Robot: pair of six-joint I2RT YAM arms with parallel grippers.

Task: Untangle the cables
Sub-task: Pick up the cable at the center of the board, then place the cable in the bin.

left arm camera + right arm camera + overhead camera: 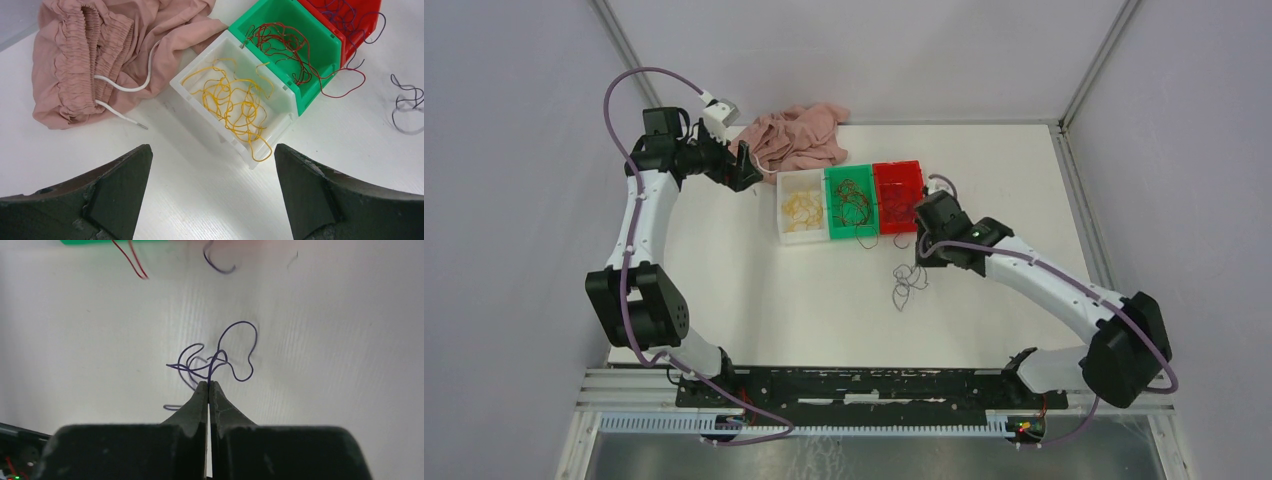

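A loose purple cable (216, 359) hangs curled over the white table, and my right gripper (208, 383) is shut on one of its strands. In the top view the cable (908, 283) trails below the right gripper (921, 256), just in front of the bins. My left gripper (212, 155) is open and empty above the table near the white bin; in the top view it (746, 168) is at the back left. Yellow cables (235, 102) lie in the white bin, red cables (280, 45) in the green bin, and purple cables (350, 17) in the red bin.
The white bin (785, 205), green bin (831, 195) and red bin (916, 175) stand side by side at the table's middle back. A pink garment (796, 135) with a white drawstring (120, 87) lies at the back left. Grey walls enclose the table.
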